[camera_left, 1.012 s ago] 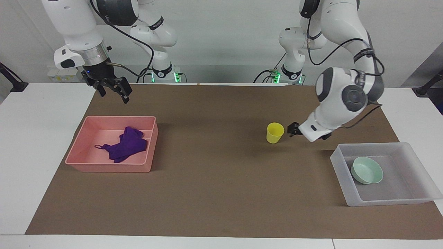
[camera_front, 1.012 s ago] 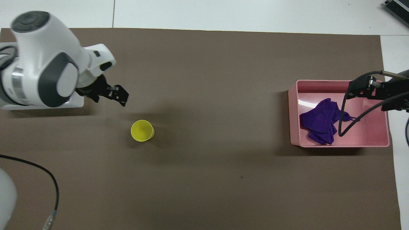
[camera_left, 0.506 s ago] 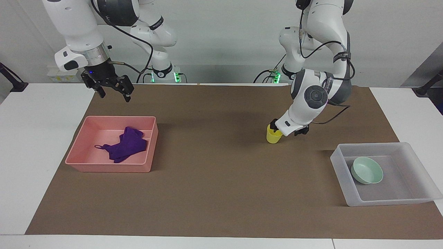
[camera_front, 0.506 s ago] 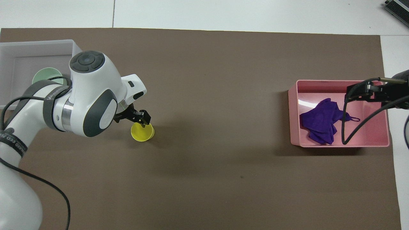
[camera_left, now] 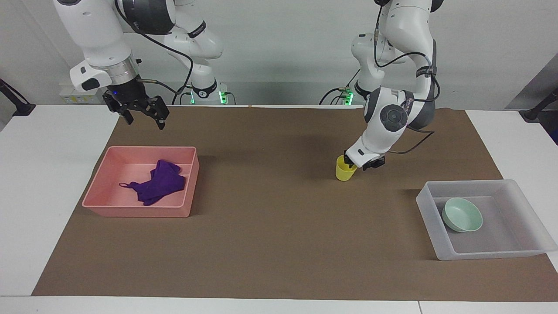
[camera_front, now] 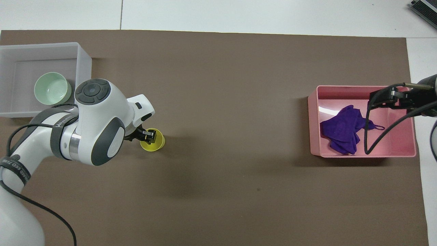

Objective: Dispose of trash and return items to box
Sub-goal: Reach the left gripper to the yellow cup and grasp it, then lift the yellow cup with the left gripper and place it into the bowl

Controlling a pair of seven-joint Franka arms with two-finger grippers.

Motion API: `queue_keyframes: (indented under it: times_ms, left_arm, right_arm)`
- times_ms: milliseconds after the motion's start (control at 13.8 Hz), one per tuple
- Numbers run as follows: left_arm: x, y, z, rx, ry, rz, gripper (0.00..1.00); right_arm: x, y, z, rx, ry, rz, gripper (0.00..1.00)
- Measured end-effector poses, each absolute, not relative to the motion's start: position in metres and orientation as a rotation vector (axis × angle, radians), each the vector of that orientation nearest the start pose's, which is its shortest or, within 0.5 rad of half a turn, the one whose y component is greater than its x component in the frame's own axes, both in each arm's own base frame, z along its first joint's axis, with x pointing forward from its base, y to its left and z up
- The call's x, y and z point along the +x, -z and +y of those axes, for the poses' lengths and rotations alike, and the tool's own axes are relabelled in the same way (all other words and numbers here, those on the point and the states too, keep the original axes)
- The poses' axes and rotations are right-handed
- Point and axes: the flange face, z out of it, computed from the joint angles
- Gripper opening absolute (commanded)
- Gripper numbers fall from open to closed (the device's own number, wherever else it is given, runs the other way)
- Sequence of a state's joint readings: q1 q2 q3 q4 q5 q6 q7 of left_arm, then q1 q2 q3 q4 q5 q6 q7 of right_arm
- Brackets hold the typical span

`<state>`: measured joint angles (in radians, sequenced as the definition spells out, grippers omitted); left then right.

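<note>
The yellow cup [camera_left: 345, 171] stands upright on the brown mat [camera_left: 270, 226], also in the overhead view [camera_front: 156, 145]. My left gripper [camera_left: 350, 162] is down at the cup's rim, on the side toward the left arm's end [camera_front: 147, 135]. The mint-green bowl [camera_left: 462, 214] sits in the frosted-white box [camera_left: 429, 214] at the left arm's end; both show from overhead, the bowl [camera_front: 52, 88] and the box [camera_front: 83, 65]. The purple rag [camera_left: 159, 183] lies in the pink tray [camera_left: 135, 210]. My right gripper [camera_left: 144, 117] is open and empty, raised by that tray [camera_front: 384, 97].
The pink tray [camera_front: 341, 88] with the rag [camera_front: 341, 131] stands at the right arm's end of the mat. A black cable [camera_front: 367, 136] hangs from the right wrist over the tray. White table [camera_left: 48, 183] borders the mat.
My left arm moved over from beside the cup and lowered the gripper onto its rim. The box and bowl came into the overhead view. The right gripper barely moved.
</note>
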<state>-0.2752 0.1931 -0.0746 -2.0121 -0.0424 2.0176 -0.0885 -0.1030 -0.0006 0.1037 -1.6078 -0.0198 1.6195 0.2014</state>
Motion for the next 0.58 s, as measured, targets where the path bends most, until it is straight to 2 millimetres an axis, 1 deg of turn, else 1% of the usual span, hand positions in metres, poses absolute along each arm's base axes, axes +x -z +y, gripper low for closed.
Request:
queue_keyframes:
  times_ms: [145, 361, 434, 506, 578]
  left_arm:
    - [0.531, -0.341, -0.195, -3.111, -0.316, 0.374, 0.00]
    - [0.534, -0.349, -0.198, -3.121, -0.289, 0.377, 0.00]
    - [0.540, -0.358, -0.195, -3.127, -0.268, 0.368, 0.00]
    - [0.549, -0.374, -0.190, -3.132, -0.249, 0.351, 0.00]
    - [0.562, -0.397, -0.179, -3.139, -0.232, 0.316, 0.00]
  right_arm:
    - [0.559, -0.610, -0.002, -3.144, 0.023, 0.316, 1.00]
    - [0.561, -0.605, -0.002, -3.143, 0.044, 0.315, 1.00]
    - [0.561, -0.604, -0.002, -3.143, 0.043, 0.315, 1.00]
    - [0.561, -0.604, -0.002, -3.143, 0.042, 0.315, 1.00]
    - [0.561, -0.604, -0.002, -3.143, 0.042, 0.315, 1.00]
